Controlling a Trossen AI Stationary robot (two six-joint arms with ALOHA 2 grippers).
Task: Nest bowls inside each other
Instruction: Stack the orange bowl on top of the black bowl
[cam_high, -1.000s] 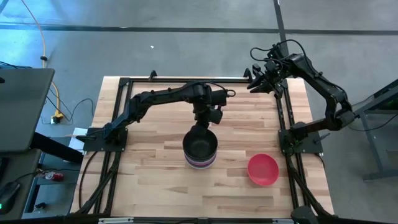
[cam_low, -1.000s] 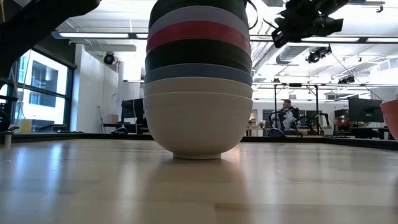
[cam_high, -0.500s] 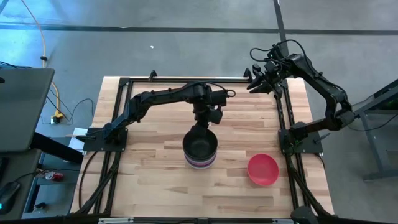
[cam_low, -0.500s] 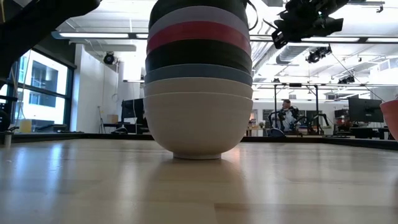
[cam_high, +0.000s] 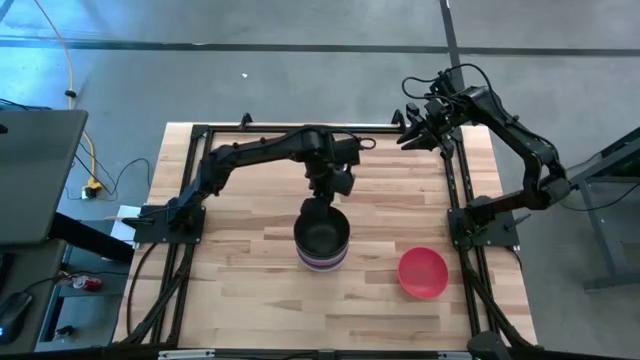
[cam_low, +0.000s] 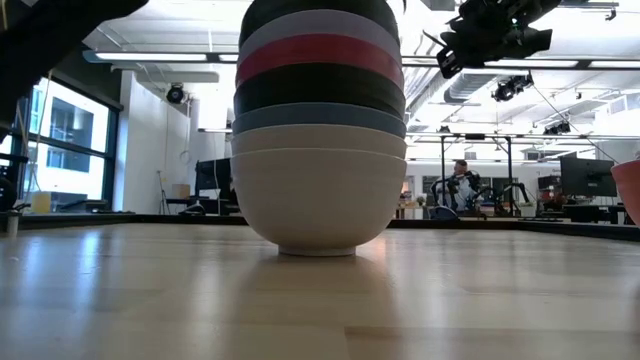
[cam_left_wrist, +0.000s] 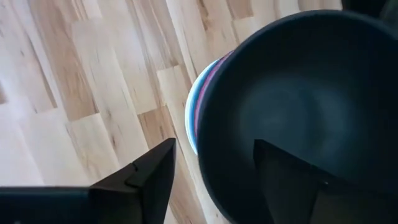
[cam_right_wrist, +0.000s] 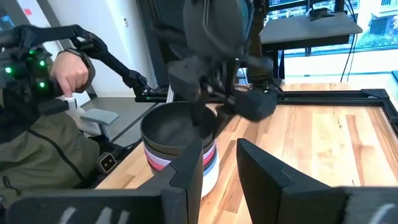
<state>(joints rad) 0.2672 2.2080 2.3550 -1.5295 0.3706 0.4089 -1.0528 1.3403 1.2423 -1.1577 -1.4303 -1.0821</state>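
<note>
Centrally, nested bowl stack (cam_high: 321, 243), black bowl (cam_high: 321, 235) topmost, magenta bowl (cam_high: 423, 272) apart

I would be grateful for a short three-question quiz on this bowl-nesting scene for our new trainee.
1. True or false: the magenta bowl is already nested in the stack of bowls.
2. Multiple choice: which colour is the top bowl of the stack? A white, B black, C red.
3. Fill in: the left gripper is over the far rim of the stack, and the right gripper waits raised near the table's far ____ corner.

Key: 1 false, it sits alone on the table, to the right of the stack. 2 B. 3 right.
</note>
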